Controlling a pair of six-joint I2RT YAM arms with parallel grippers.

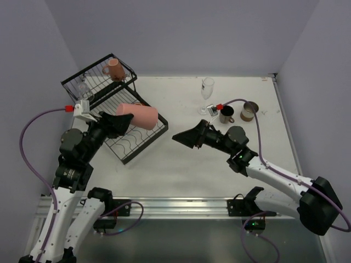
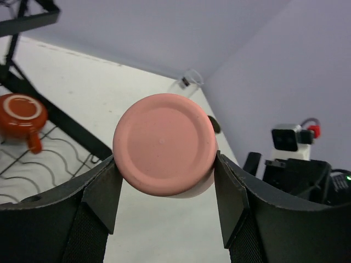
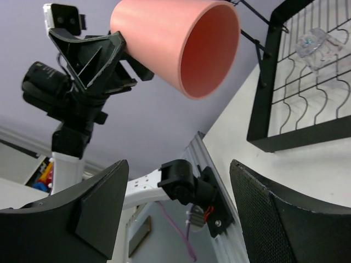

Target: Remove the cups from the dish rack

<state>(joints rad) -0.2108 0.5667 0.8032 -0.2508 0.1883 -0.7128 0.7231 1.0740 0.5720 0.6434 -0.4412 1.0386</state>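
Salmon tumbler (image 1: 145, 115) lies sideways, clamped in the left pincer (image 1: 128, 117) above the dish rack (image 1: 145, 144); right pincer (image 1: 176, 137) gapes wide, empty.

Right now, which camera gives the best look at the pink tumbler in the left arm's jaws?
The right wrist view: the tumbler shows its side and open mouth, tipped sideways. The left wrist view shows only its flat base between the jaws. The top view shows it small, over the dish rack.
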